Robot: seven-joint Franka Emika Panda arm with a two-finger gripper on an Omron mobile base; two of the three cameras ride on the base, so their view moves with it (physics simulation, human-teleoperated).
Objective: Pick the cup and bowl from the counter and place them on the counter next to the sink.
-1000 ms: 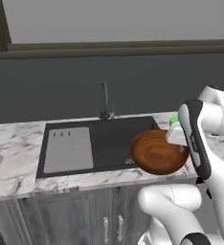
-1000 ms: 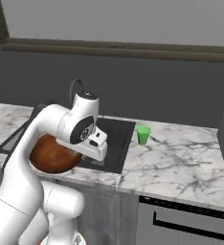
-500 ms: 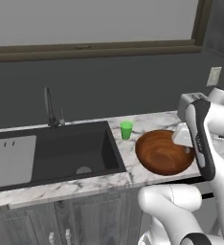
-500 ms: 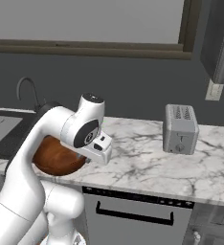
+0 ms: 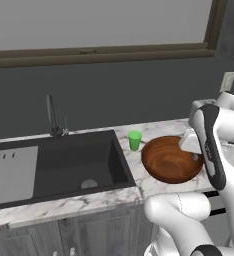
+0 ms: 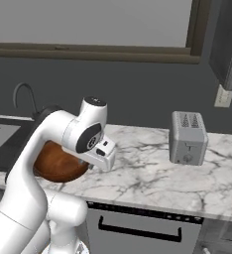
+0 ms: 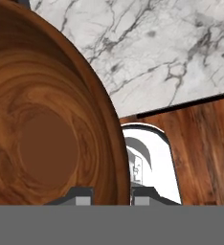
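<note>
A white robot arm's gripper point(image 7: 112, 195) pinches the rim of a wide wooden bowl point(image 5: 170, 159), one finger inside, one outside, holding it over the marble counter point(image 5: 149, 186) just right of the black sink point(image 5: 59, 165). A green cup point(image 5: 135, 140) stands on the counter between sink and bowl.

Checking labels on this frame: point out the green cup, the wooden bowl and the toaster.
cup point(image 5: 135, 140), left base view, side wall.
bowl point(image 5: 169, 159), left base view, inner bottom.
toaster point(image 6: 188, 138), right base view, front face.
</note>
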